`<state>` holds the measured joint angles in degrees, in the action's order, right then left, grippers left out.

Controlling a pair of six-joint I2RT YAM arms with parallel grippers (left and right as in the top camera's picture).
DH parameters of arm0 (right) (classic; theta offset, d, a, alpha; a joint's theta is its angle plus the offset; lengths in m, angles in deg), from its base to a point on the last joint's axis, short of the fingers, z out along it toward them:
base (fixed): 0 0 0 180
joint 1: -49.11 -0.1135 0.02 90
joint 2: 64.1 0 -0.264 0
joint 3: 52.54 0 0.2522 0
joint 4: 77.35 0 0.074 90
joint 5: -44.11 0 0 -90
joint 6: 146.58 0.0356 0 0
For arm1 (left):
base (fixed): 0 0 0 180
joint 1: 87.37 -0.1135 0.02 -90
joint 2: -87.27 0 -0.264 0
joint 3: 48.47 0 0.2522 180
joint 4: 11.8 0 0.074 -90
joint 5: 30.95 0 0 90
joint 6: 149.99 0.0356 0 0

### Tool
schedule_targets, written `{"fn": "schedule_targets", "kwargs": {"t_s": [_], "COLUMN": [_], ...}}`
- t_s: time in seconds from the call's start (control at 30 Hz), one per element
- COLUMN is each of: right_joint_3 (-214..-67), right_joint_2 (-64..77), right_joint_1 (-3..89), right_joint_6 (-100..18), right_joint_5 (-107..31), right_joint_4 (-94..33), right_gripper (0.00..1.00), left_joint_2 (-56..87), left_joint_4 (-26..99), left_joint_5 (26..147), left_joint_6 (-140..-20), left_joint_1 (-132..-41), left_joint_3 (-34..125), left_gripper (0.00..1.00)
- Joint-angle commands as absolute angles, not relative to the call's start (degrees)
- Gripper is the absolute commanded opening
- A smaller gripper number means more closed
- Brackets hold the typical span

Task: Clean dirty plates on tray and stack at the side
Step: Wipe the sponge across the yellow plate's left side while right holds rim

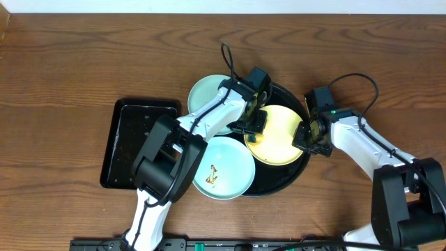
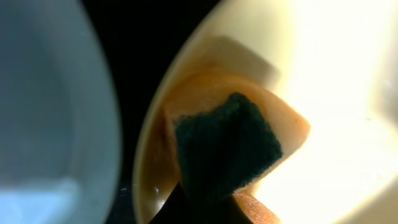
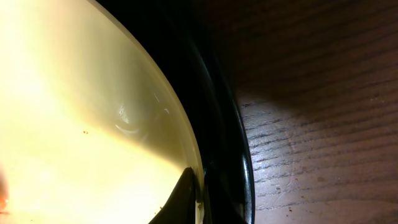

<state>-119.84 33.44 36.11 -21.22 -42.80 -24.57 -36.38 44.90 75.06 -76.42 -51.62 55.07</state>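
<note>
The pale yellow plate (image 1: 282, 139) lies in the round black tray (image 1: 296, 174). My left gripper (image 1: 253, 127) is shut on an orange sponge with a dark green scouring face (image 2: 224, 149) and presses it onto the yellow plate's left inner side (image 2: 323, 93). My right gripper (image 1: 309, 137) is shut on the yellow plate's right rim; in the right wrist view one dark finger (image 3: 183, 199) lies on the plate (image 3: 81, 124) by the tray rim (image 3: 217, 124). One pale blue plate (image 1: 209, 97) sits at the tray's back left. Another (image 1: 226, 167), with a brown smear, sits at the front left.
A smaller rectangular black tray (image 1: 136, 143) lies left of the plates on the brown wooden table (image 1: 70, 56). Both arms reach in over the round tray. Bare wood (image 3: 323, 124) lies right of the tray rim.
</note>
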Motion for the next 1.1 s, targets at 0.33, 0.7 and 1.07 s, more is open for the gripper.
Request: {"fn": "schedule_targets", "kwargs": {"t_s": [0.33, 0.7, 1.07], "right_joint_3": [-118.6, -118.6, -118.6], "right_joint_2": [33.8, 33.8, 33.8], "right_joint_1": [35.9, 35.9, 35.9], "right_joint_6": [-21.5, -21.5, -21.5], "right_joint_5": [-45.0, -45.0, -45.0], "right_joint_4": [-23.9, -23.9, -23.6], "right_gripper": [0.01, 0.01, 0.01], "left_joint_2": [-38.5, -38.5, -38.5], "left_joint_4": [39.3, 37.3, 43.3], "left_joint_5": [89.2, 91.7, 69.6], "left_joint_6": [-71.6, -71.7, -72.6], "left_joint_1": [-48.7, -47.7, -51.2], "left_joint_3": [54.8, 54.8, 54.8], "left_gripper": [0.07, 0.08, 0.07]}}
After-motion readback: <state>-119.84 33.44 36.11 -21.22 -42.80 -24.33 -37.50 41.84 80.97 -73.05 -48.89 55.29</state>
